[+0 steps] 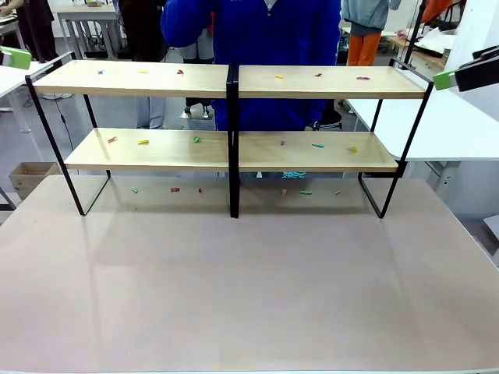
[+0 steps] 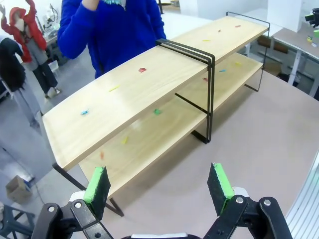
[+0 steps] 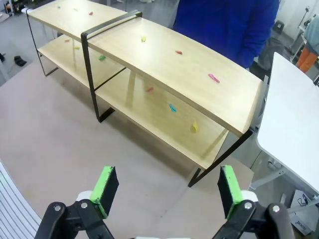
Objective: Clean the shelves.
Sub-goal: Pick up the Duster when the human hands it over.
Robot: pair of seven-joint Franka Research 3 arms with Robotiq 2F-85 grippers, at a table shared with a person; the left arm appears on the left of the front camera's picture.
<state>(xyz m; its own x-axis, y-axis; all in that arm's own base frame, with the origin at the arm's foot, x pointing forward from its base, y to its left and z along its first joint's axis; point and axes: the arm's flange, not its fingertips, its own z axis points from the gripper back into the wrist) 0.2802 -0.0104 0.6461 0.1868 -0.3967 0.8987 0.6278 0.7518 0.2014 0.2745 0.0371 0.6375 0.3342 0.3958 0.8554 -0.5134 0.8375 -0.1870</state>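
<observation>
near shelves (image 1: 156,82), left hand (image 2: 158,174) and right hand (image 3: 167,174) gape empty; front view: scraps (image 1: 175,189) underneath

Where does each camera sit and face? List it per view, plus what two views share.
Front view: fixed on the robot's side, facing across the pale table to the light-wood shelves in a black metal frame and the person in a blue top; green-padded left pincer and right pincer at the edges.
Left wrist view: off the shelves' left end, looking down along the open left pincer.
Right wrist view: likewise off the right end, along the open right pincer.
Both wrist views share the black centre post.
</observation>
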